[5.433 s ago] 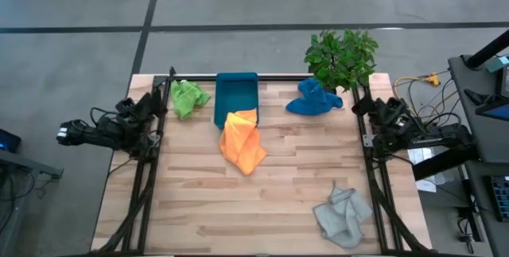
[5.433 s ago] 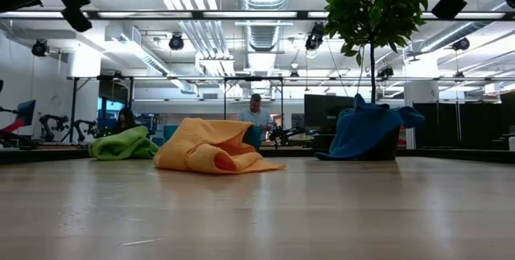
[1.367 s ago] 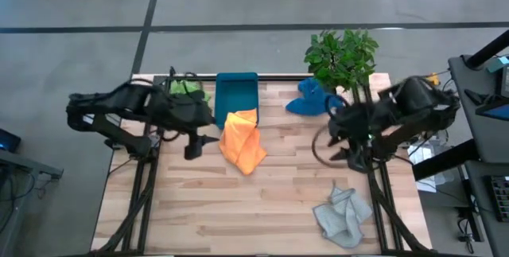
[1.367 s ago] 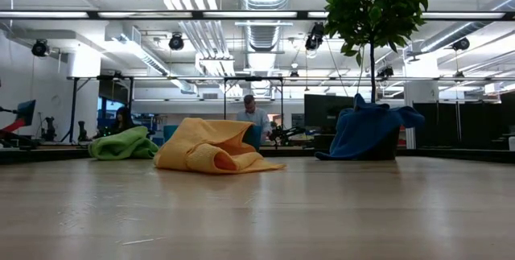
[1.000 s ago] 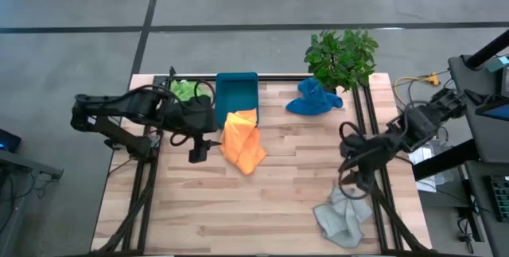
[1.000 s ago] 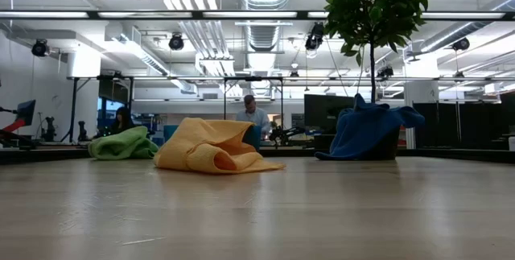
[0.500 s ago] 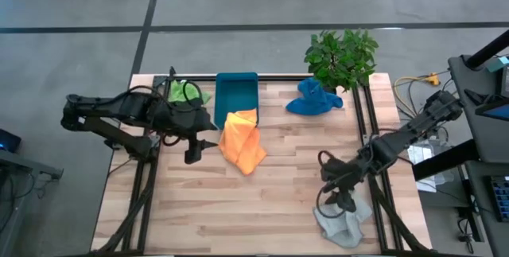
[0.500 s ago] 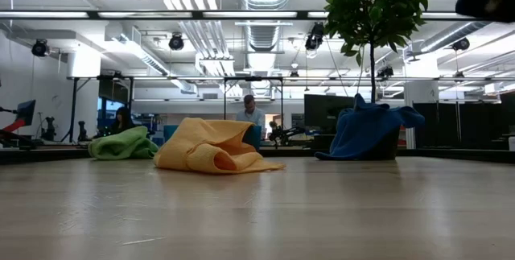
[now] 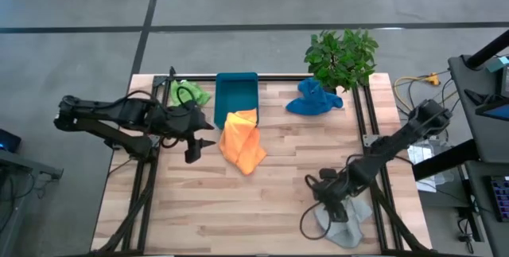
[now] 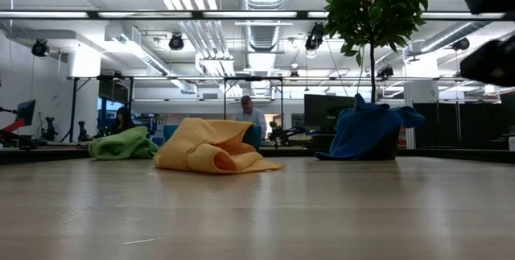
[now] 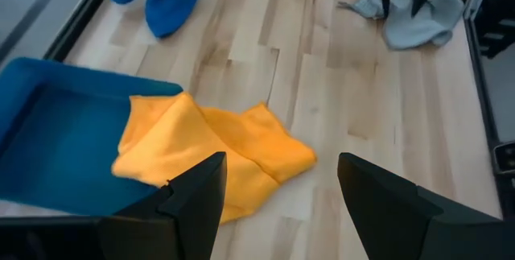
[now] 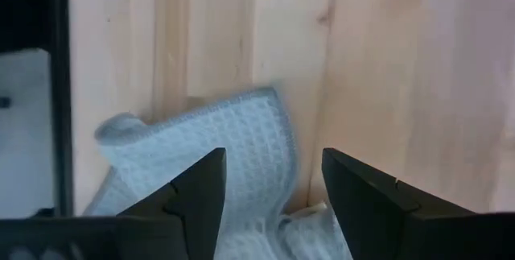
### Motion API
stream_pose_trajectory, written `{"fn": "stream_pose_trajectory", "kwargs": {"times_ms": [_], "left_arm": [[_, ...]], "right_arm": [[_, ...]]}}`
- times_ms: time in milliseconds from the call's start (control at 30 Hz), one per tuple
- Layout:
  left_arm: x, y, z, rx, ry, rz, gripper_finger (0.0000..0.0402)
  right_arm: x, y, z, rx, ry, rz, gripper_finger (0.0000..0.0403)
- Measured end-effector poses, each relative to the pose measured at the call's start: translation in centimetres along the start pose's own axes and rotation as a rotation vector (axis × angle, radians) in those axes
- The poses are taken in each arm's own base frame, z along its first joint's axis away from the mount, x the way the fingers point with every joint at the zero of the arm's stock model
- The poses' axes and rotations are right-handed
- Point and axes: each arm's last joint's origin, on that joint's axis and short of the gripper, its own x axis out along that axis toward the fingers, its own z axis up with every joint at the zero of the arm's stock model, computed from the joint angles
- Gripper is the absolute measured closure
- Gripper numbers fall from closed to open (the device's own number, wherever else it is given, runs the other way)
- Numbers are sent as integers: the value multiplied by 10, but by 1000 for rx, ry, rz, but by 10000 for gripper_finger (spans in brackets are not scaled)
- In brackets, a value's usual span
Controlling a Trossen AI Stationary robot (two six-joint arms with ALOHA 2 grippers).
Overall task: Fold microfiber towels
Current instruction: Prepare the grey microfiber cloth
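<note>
Four microfiber towels lie crumpled on the wooden table. The orange towel (image 9: 242, 140) has its far edge lapping onto the teal tray (image 9: 236, 91). The green towel (image 9: 188, 94) is at the far left and the blue towel (image 9: 312, 98) sits by the plant. The grey towel (image 9: 343, 219) is at the near right. My right gripper (image 9: 327, 204) hangs open just over the grey towel's far left part (image 12: 217, 151), fingers pointing steeply down. My left gripper (image 9: 196, 147) is open to the left of the orange towel (image 11: 211, 152), above the table.
A potted plant (image 9: 342, 56) stands at the far right corner, behind the blue towel. Black frame rails (image 9: 145, 179) run along the table's left and right edges. Bare wood stretches across the middle and near left of the table (image 9: 238, 209). People sit in the room beyond (image 10: 249, 113).
My right gripper has come down fast from high over the table's right edge, moving toward the near edge and leftward, and now hangs over the grey towel, tipped more steeply down. My left arm has sunk a little and reached in toward the middle and the near edge. No towel has moved.
</note>
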Motion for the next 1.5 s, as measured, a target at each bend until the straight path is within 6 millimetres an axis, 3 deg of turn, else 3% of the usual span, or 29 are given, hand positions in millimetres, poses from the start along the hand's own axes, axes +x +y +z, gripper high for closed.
{"fn": "stream_pose_trajectory", "kwargs": {"times_ms": [300, 600, 800, 1300, 1500], "left_arm": [[-5, 2, -3, -26, -10, -3, 175], [-5, 2, -4, -23, -7, -3, 175], [-5, 2, -4, -17, -6, -3, 175], [-4, 2, -4, -18, -3, -2, 175], [-1, 1, -3, -19, 2, -1, 175]], "right_arm": [[39, 6, 6, -6, 10, -19, 202], [55, 8, 15, 10, 3, -126, 202], [59, 14, 14, -12, 31, -172, 202], [62, 39, -12, -172, 21, -230, 203], [63, 40, -14, -171, 21, -232, 240]]}}
